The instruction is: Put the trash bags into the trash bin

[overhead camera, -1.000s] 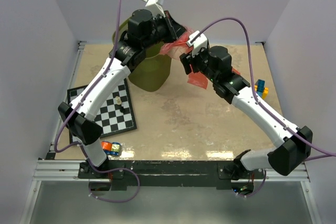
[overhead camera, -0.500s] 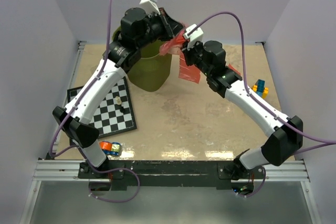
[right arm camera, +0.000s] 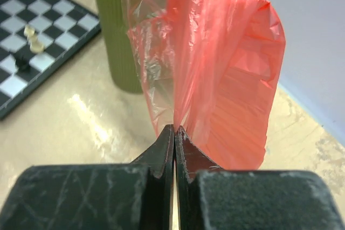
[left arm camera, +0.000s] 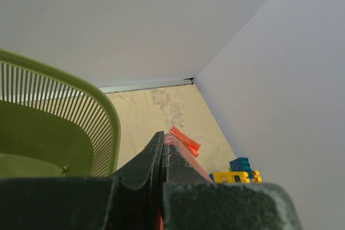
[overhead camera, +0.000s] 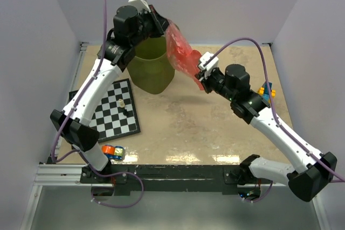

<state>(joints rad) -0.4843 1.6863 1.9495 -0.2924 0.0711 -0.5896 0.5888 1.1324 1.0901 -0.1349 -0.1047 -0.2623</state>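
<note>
A red-pink translucent trash bag (overhead camera: 182,55) hangs stretched in the air between my two grippers, just right of the olive-green mesh trash bin (overhead camera: 153,71). My left gripper (overhead camera: 163,24) is high above the bin's right rim, shut on the bag's upper end (left arm camera: 168,138). My right gripper (overhead camera: 202,78) is lower and to the right, shut on the bag's bottom edge (right arm camera: 226,63), with its jaws pressed together (right arm camera: 174,127). In the left wrist view a second small red strip of trash bag (left arm camera: 186,140) lies flat on the table beyond the jaws (left arm camera: 163,136), with the bin's rim (left arm camera: 81,87) at the left.
A chessboard (overhead camera: 110,109) with a few pieces lies left of the bin (right arm camera: 116,30). Yellow and blue toy blocks (overhead camera: 267,91) sit at the right by the wall, also in the left wrist view (left arm camera: 237,173). A small orange and blue object (overhead camera: 113,151) lies near the front left.
My right gripper has shut on the bag's lower edge and drawn back toward the front. My left gripper rose and shifted left, so the bag is pulled out long between them.
</note>
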